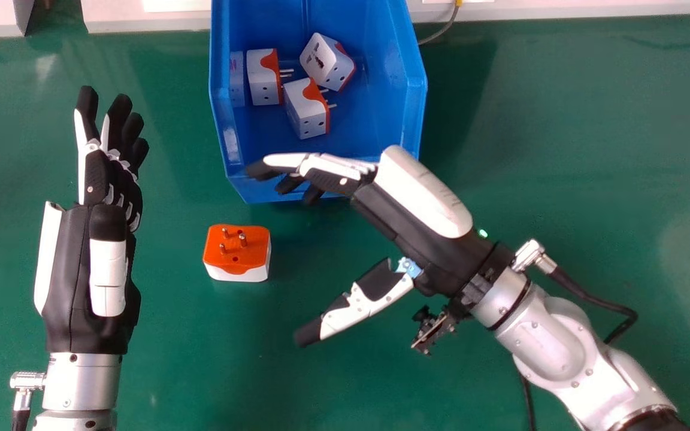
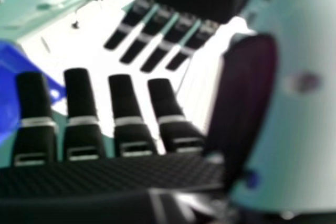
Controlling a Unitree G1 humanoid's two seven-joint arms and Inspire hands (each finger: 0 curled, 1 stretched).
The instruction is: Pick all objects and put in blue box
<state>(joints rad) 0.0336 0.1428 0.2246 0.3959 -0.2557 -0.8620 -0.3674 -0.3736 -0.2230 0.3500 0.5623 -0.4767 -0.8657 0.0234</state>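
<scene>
A thin cable (image 1: 448,27) curls onto the green table (image 1: 560,149) just past the far right of the box, and a pale strip (image 1: 159,24) borders the far edge. The loose orange-and-white plug adapter (image 1: 250,254) lies pins up near the box, between my two hands — the box's near wall stands between it and the inside. My left hand (image 1: 69,269) is at the left, its fingers straight and pointing far. My right arm (image 1: 542,341) slants in from the near right; my right hand (image 1: 426,239) is wide, fingers reaching left over the near rim, thumb angled left and nearer me, with the adapter left of that gap. The blue box (image 1: 411,108) holds three similar adapters: one at the left (image 1: 263,84), one nearer me (image 1: 306,117), and one farther off to the right (image 1: 326,63).
</scene>
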